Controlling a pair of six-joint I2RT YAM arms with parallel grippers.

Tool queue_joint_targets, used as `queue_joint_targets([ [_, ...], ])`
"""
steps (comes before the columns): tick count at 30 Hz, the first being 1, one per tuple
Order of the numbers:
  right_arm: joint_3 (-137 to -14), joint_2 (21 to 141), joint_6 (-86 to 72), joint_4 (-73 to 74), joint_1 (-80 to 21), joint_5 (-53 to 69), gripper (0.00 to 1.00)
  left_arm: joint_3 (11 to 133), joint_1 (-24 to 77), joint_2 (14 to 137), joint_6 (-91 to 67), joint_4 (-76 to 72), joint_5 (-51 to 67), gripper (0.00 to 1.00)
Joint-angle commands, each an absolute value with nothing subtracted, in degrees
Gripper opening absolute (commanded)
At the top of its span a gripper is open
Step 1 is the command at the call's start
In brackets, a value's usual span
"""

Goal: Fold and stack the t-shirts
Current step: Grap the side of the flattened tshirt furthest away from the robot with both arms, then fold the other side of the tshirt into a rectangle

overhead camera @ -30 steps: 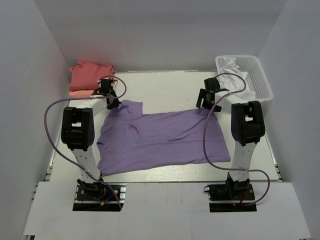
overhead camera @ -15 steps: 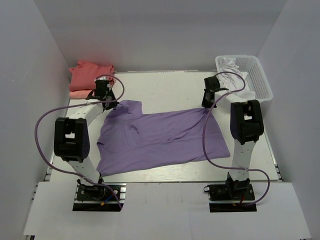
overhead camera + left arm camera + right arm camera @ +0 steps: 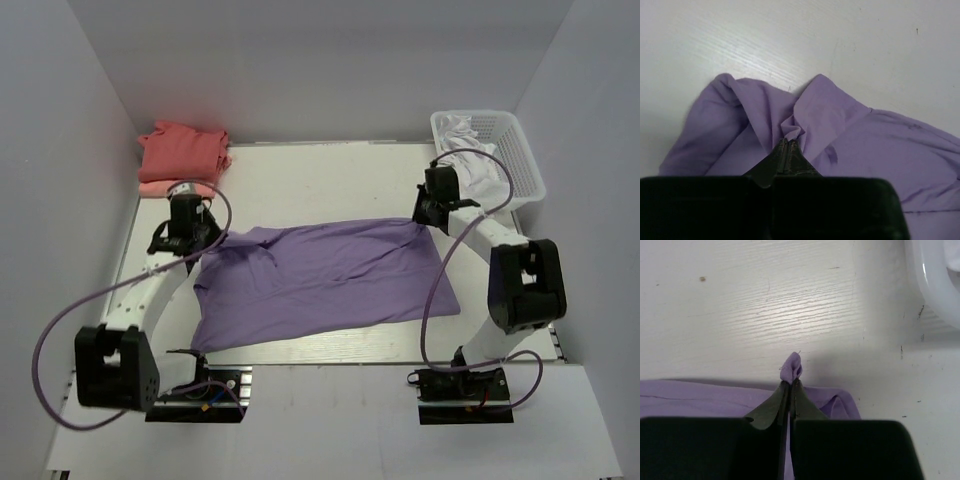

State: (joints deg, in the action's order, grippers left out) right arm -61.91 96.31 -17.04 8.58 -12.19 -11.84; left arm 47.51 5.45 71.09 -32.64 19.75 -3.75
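A large lavender t-shirt [image 3: 320,280] lies spread across the middle of the table. My left gripper [image 3: 205,238] is shut on its bunched far-left corner [image 3: 790,131], with folds of cloth rising around the fingertips. My right gripper [image 3: 422,218] is shut on the far-right corner, and a small nub of purple cloth [image 3: 791,367] pokes out past its tips. A coral-red t-shirt [image 3: 182,150] lies folded at the back left on a paler salmon-pink one [image 3: 158,186].
A white plastic basket [image 3: 520,150] with white cloth in it stands at the back right; its rim [image 3: 932,285] shows in the right wrist view. White walls close in the table on three sides. Purple cables loop beside both arms.
The right gripper has shut on the shirt's far-right corner. Both arms have swung outward and higher, and the shirt's far edge has come toward the near side.
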Motion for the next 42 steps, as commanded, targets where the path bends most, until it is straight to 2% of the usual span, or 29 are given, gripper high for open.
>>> queue_joint_targets([
  [1,-59.25,92.82,-16.61,5.01,-12.22,-10.11,0.00,43.17,5.71,63.91,-36.30,22.84,-2.99,0.00],
  [11,-51.16,83.32,-17.93,4.13,-12.04,-13.36,0.00,35.25,5.71,44.84,-46.83,31.03,-3.08,0.00],
  [20,-49.22,79.98,-19.33,5.27,-12.04,-15.38,0.00,31.21,5.71,37.62,-51.06,37.44,-2.12,0.00],
  [26,-43.78,75.43,-22.93,5.63,-11.87,-17.84,0.00,28.65,5.71,34.90,-54.93,43.85,-2.02,0.00],
  [27,-42.20,74.98,-23.46,5.89,-11.69,-18.45,0.03,28.13,5.71,34.37,-55.45,43.86,-2.02,0.00],
  [28,-41.93,74.36,-23.90,6.15,-11.95,-19.15,0.11,28.13,5.71,34.37,-55.46,44.55,-2.02,0.00],
  [29,-41.84,74.18,-25.21,7.02,-11.87,-20.64,0.28,28.12,5.71,34.37,-55.46,45.43,-2.02,0.00],
  [32,-40.70,73.74,-27.50,10.27,-11.34,-23.53,0.30,27.60,5.71,35.41,-55.46,47.01,1.66,0.00],
  [33,-39.74,73.13,-29.51,12.46,-11.69,-24.86,0.38,27.60,5.71,36.12,-56.33,48.15,2.28,0.07],
  [35,-37.98,72.78,-32.07,15.28,-10.99,-29.32,0.43,27.60,5.71,38.66,-56.95,50.78,4.48,0.09],
  [36,-37.53,71.73,-34.26,17.29,-10.64,-30.05,0.49,28.21,5.71,39.37,-56.95,51.93,4.48,0.12],
  [39,-37.88,70.58,-35.50,20.65,-10.20,-29.45,0.56,29.62,5.71,40.61,-57.66,56.33,3.52,0.39],
  [40,-38.23,69.62,-37.07,21.00,-9.76,-29.36,0.63,30.14,5.71,40.08,-58.18,56.86,3.52,0.53],
  [42,-39.55,68.38,-38.75,22.93,-9.76,-29.62,0.79,30.15,5.71,38.16,-58.80,58.35,2.82,0.73],
])
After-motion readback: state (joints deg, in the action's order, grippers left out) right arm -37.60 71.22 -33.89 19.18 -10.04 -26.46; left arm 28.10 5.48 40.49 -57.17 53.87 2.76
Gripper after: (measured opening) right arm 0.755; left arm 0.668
